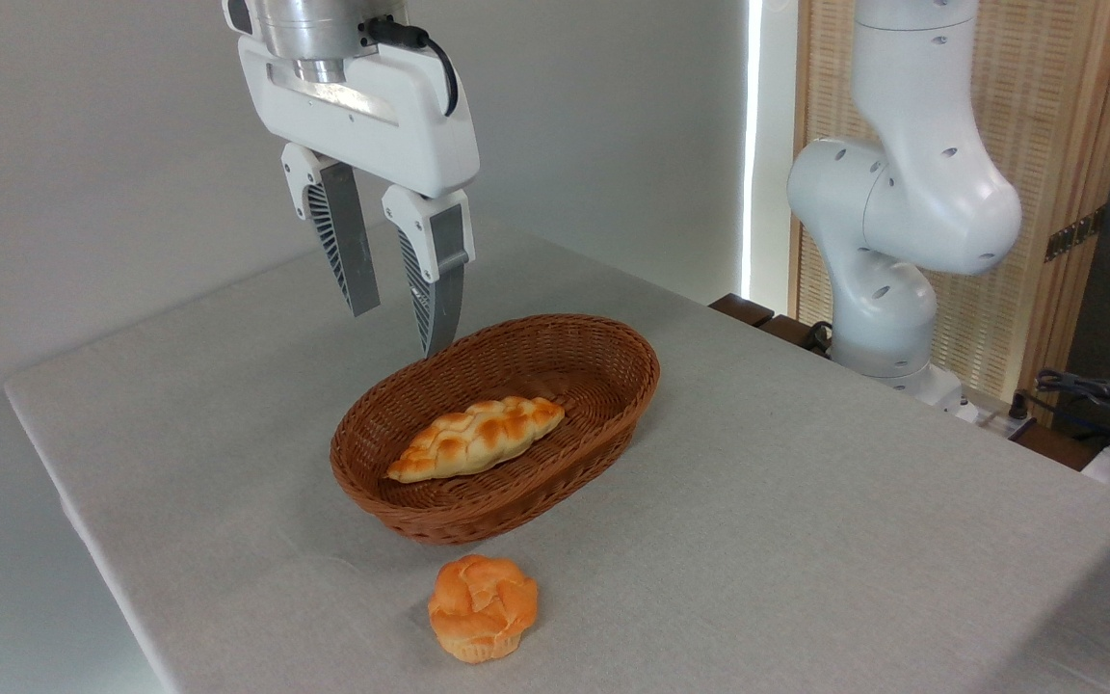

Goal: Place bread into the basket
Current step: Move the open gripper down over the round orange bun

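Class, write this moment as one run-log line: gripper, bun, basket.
gripper: open, empty, raised above basket's far-left rim | bun: on table, in front of basket | basket: holds braided loaf | task: pending

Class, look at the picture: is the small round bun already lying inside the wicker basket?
No, the bun sits on the table in front of the basket, which holds only the long braided loaf.

1. No text, label, brand, number or sign can be read anywhere in this view.
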You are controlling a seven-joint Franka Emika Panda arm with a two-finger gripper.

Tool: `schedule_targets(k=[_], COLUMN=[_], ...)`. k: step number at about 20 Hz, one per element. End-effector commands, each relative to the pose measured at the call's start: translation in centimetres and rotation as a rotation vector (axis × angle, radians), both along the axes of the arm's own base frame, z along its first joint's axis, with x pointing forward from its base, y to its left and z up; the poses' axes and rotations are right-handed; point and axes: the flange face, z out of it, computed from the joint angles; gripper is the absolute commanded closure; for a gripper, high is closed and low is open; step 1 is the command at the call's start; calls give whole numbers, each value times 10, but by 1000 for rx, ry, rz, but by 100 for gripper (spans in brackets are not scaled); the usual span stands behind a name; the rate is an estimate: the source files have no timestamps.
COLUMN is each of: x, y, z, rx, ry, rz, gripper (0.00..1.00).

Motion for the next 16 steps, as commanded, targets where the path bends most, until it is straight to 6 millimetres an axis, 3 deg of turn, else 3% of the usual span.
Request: schedule_targets(k=[1, 9, 13, 15, 16], x=[2, 8, 18, 17, 17], y=[3, 3, 7, 25, 46], z=[-1, -2, -23, -34, -42], rx=[-15, -12, 1, 10, 11], ry=[-3, -41, -122, -109, -95], rz=[14, 16, -115, -141, -107], gripper=[0, 0, 0, 0, 0])
